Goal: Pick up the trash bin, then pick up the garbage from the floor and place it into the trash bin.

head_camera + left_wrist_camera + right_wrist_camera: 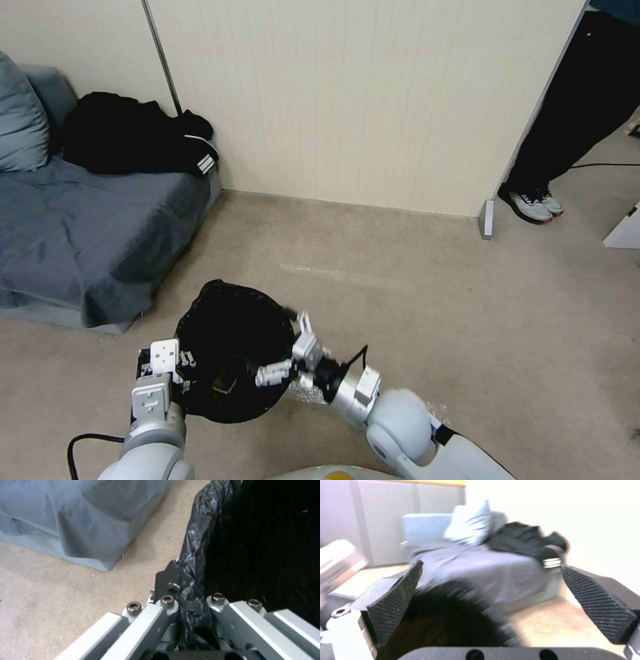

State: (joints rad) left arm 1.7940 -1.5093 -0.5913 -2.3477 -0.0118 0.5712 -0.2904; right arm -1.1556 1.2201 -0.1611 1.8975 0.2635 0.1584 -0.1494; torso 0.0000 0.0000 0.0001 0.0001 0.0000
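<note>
**Bin held up, hand over it**

The trash bin (230,350) hangs above the floor (467,320) near the sofa (87,233). The left gripper (191,605) pinches its bag rim. The right gripper (293,357) sits over the mouth, fingers (396,597) spread and empty. I think more garbage must be found next.

Beige carpet floor (427,293); grey sofa (87,240) sits on it at the wall. Partition foot (487,220) rests well right of sofa.
</note>
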